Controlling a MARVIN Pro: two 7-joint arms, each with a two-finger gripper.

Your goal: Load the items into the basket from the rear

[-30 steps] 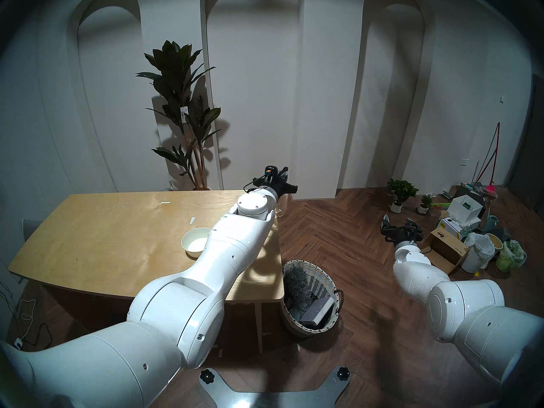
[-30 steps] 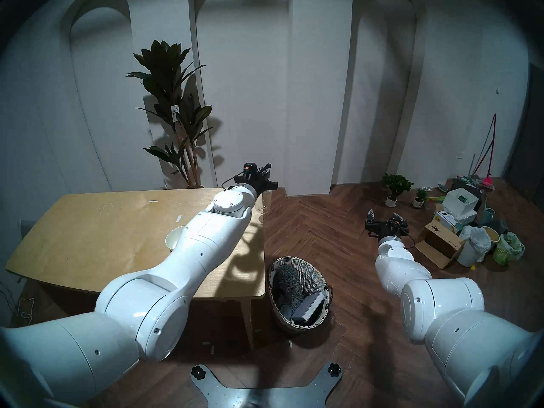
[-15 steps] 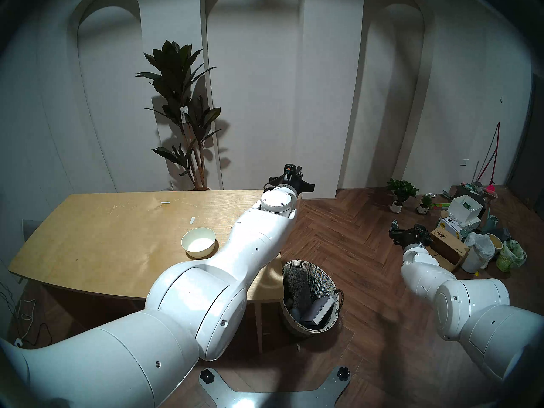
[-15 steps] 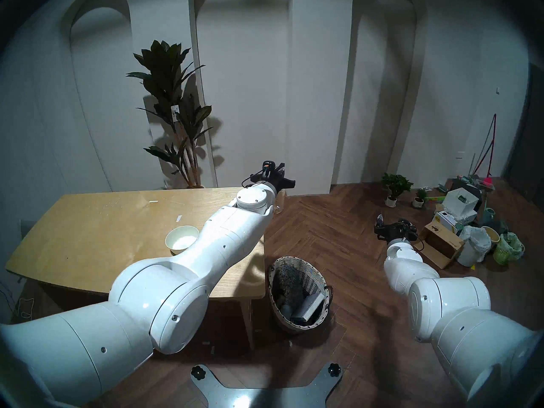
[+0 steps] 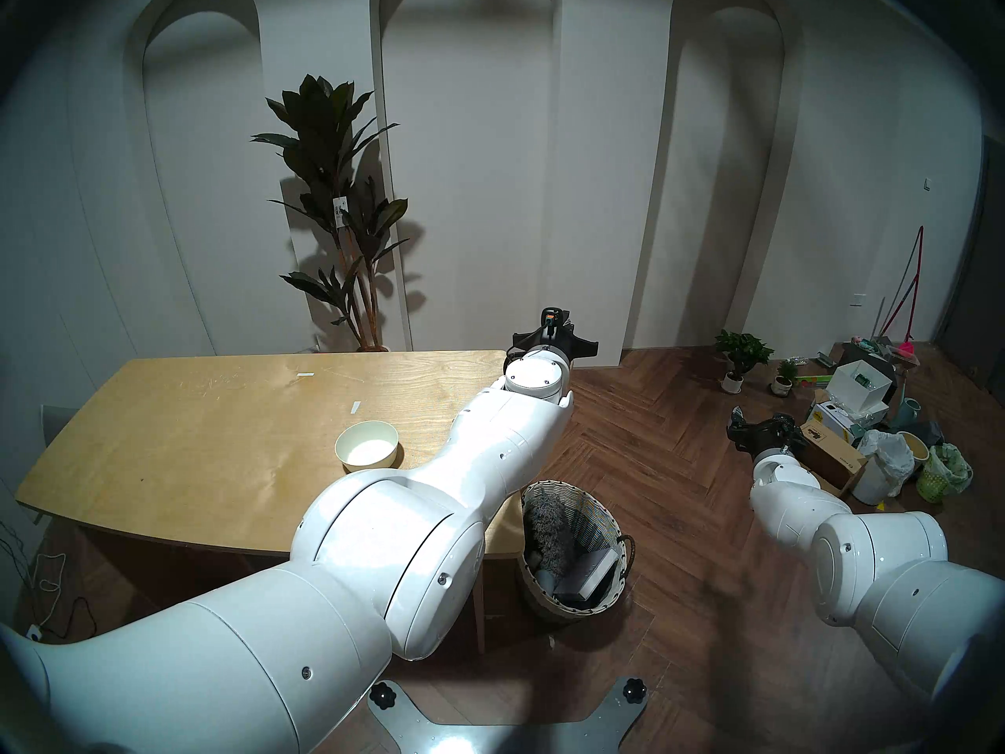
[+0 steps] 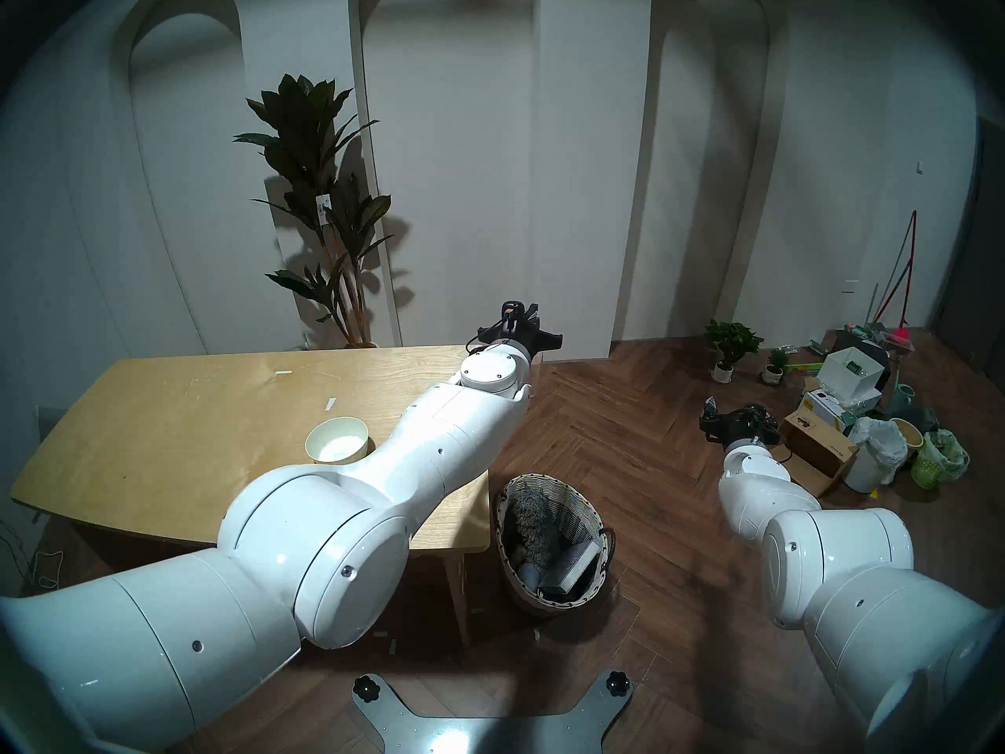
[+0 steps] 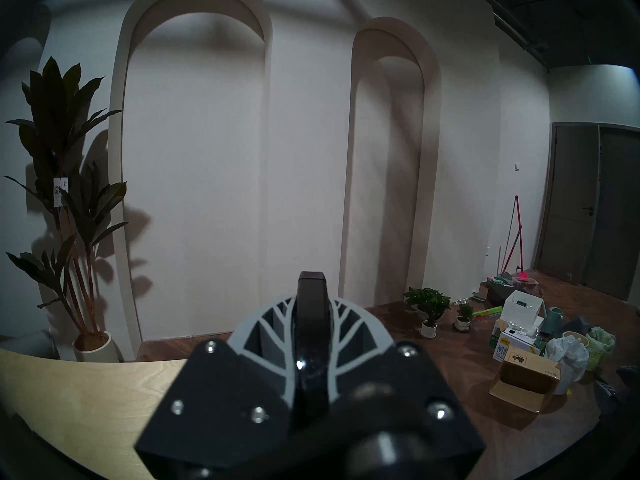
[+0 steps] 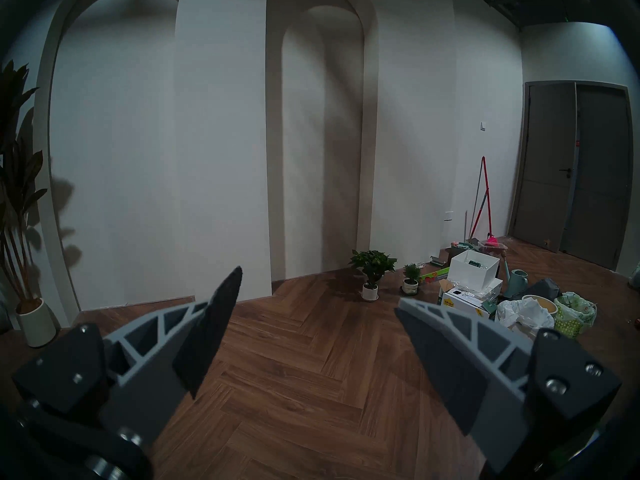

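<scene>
The table (image 5: 217, 410) filled the left of the head view, the bowl (image 5: 367, 445) at its centre. The basket (image 5: 609, 524) stood lower centre on the floor, the box (image 5: 590, 570) inside. The left claw (image 7: 311, 295), at centre, was clamped on a black spray head (image 7: 311, 330); the right claw (image 8: 318, 330) gaped empty.

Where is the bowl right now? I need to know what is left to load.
In the head views the bowl sits on the wooden table, left of the left arm, not in the basket on the floor.
</scene>
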